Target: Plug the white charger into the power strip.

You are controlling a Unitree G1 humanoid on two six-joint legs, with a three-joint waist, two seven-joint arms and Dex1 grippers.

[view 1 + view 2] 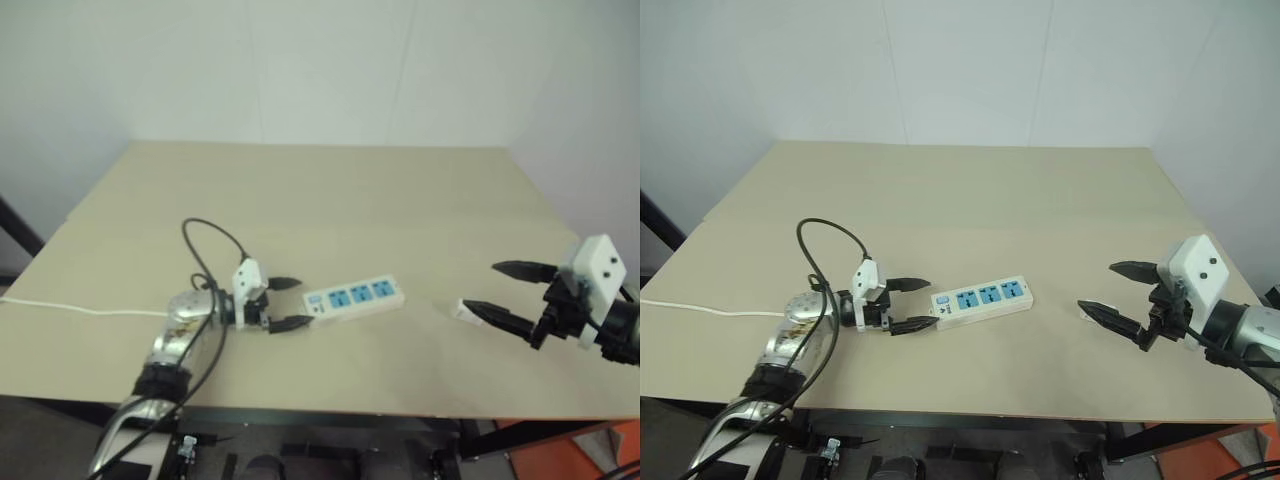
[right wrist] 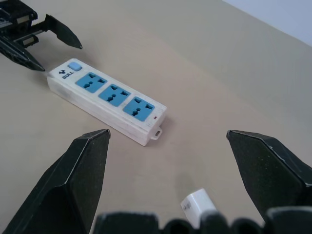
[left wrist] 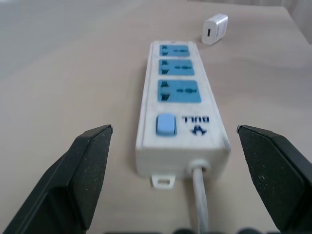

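Step in hand, by judgement: the pick-up of the white charger (image 3: 214, 29) has not begun, and no plugging has started. All three blue sockets of the power strip (image 1: 983, 297) stand unoccupied.

Location of task items: the power strip lies flat on the tabletop (image 1: 970, 200), near the front edge and slightly right of centre, its switch end to the left with the cord running off left. The white charger lies loose on the tabletop to the right of the strip, apart from it, just beside the lower fingertip of the right hand (image 1: 1110, 290).

Hands: the left hand (image 1: 910, 304) points right at the switch end of the strip, fingers spread wide on either side of that end, gripping nothing; contact with the strip cannot be confirmed. The right hand hovers wide open, holding nothing, directly over the charger.

Next move, by judgement: the right hand should descend and close on the charger's body with the prongs left free, then carry it left to a socket. The left hand is placed to steady the strip against sliding.

View differences: the left wrist view shows the charger's end face with a small slot, and the strip's switch and lettering. The right wrist view shows the charger as a corner between the fingers, plus the left hand beyond the strip. The head views alone show the full layout.
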